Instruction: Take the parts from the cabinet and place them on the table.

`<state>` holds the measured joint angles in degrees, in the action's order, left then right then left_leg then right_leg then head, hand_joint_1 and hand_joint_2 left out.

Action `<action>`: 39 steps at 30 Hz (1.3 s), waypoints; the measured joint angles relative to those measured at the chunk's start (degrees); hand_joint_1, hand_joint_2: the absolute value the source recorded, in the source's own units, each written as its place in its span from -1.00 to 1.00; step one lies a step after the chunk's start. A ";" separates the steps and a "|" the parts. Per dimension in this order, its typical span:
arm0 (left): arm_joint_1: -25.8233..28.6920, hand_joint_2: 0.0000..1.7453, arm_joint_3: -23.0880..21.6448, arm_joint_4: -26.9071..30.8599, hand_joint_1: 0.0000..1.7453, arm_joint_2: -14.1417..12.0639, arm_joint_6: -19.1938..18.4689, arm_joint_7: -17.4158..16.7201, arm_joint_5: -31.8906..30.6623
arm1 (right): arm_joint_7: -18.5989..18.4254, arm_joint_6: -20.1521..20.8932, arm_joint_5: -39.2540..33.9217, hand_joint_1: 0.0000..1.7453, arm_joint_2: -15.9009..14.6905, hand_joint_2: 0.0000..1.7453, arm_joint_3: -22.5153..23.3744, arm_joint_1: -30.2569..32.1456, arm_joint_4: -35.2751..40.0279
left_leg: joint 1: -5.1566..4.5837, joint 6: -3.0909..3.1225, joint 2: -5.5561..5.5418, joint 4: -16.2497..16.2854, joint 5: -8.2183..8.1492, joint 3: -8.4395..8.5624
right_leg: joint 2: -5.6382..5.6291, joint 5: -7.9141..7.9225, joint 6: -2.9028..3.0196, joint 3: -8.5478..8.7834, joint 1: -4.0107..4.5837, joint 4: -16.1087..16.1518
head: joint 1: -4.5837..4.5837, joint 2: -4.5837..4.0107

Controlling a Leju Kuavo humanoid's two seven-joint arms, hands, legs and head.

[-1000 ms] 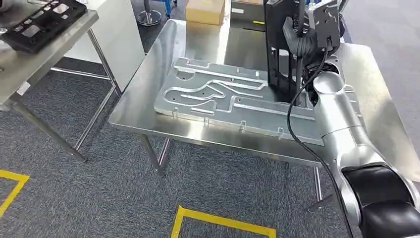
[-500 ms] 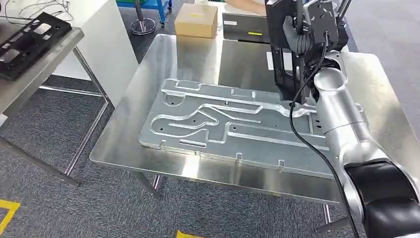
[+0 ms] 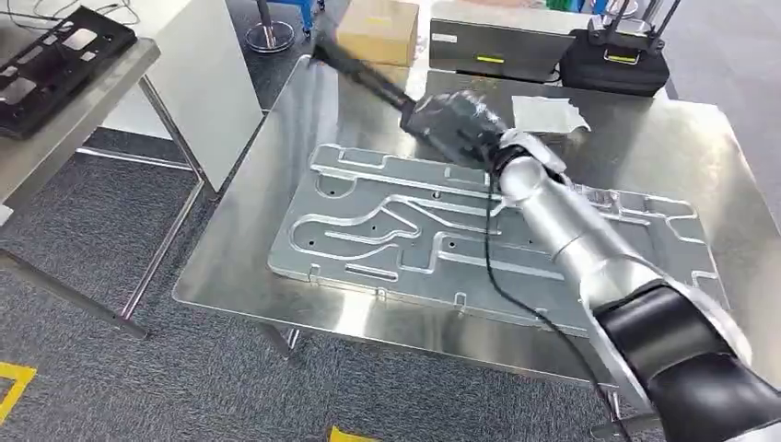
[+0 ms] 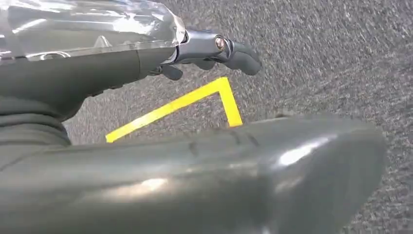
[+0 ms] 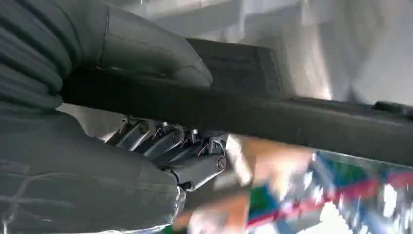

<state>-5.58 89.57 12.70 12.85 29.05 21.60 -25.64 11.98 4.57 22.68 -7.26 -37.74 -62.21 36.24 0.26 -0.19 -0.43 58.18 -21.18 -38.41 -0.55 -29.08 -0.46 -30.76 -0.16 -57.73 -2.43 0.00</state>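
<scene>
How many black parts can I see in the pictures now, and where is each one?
2. One black part is held by the right hand over the steel table. The other black part lies on the neighbouring table. More may be hidden out of frame.

Motion-blurred right hand (image 3: pixel 451 124) and black part (image 3: pixel 359 69)
</scene>
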 joint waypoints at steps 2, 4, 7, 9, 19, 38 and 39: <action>0.02 -1.00 -0.17 0.00 -1.00 0.00 -0.44 0.09 0.15 | -0.02 0.31 1.08 1.00 1.19 1.00 -2.71 1.18 -0.88 | 0.06 0.01 -0.05 0.00 -0.01 0.25 | 0.10 -0.02 0.02 0.23 0.01 0.03 | 0.00 0.00; 0.03 -1.00 -0.24 0.00 -1.00 -0.02 -1.34 0.09 0.61 | -0.20 0.37 2.67 1.00 1.87 1.00 -5.06 2.73 -1.16 | 0.10 0.00 -0.07 -0.02 -0.09 0.54 | 0.13 -0.10 0.08 0.54 0.03 0.06 | 0.00 0.00; 0.06 -1.00 -0.44 0.00 -1.00 -0.20 -2.38 -0.20 0.98 | -1.38 0.55 4.73 1.00 1.67 1.00 -6.81 5.84 -0.16 | 0.10 0.11 -0.08 -0.01 -0.21 0.96 | 0.17 -0.22 0.17 0.99 0.04 0.09 | 0.00 0.00; 0.11 -1.00 -0.59 0.00 -1.00 -0.39 -2.69 -0.28 0.98 | -1.71 0.61 5.45 1.00 1.06 1.00 -7.33 7.47 1.05 | 0.10 0.11 -0.15 0.01 -0.22 1.07 | 0.23 -0.24 0.18 1.15 0.04 0.09 | 0.00 0.00; 0.35 -1.00 -0.70 0.00 -1.00 -0.77 -3.48 -0.28 1.90 | -4.92 4.09 9.84 1.00 -4.72 1.00 -7.88 14.54 9.96 | 0.05 0.21 -0.25 0.09 -0.25 1.52 | 0.37 -0.22 0.15 1.73 0.02 0.24 | 0.00 0.00; 0.20 -1.00 -0.52 0.00 -1.00 -0.76 -0.48 0.94 4.63 | -4.42 1.69 12.20 -1.00 -5.48 1.00 -3.16 18.77 11.41 | -0.03 0.24 -0.16 0.10 -0.24 1.51 | 0.26 -0.10 -0.03 1.70 0.00 0.25 | 0.00 0.00; 0.18 -1.00 -0.50 0.00 -1.00 -0.74 -0.37 0.94 4.96 | -4.42 0.91 12.22 -1.00 -5.07 1.00 -2.81 18.83 11.27 | -0.03 0.24 -0.16 0.09 -0.24 1.51 | 0.26 -0.11 -0.02 1.68 -0.01 0.25 | 0.00 0.00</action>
<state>-5.40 89.07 12.70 12.11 28.68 22.53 -20.68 7.56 5.47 34.91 -12.33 -40.55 -43.38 47.52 0.22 0.05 -0.60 58.27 -21.42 -36.90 -0.29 -29.19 -0.48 -29.09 -0.16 -57.48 -2.43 0.00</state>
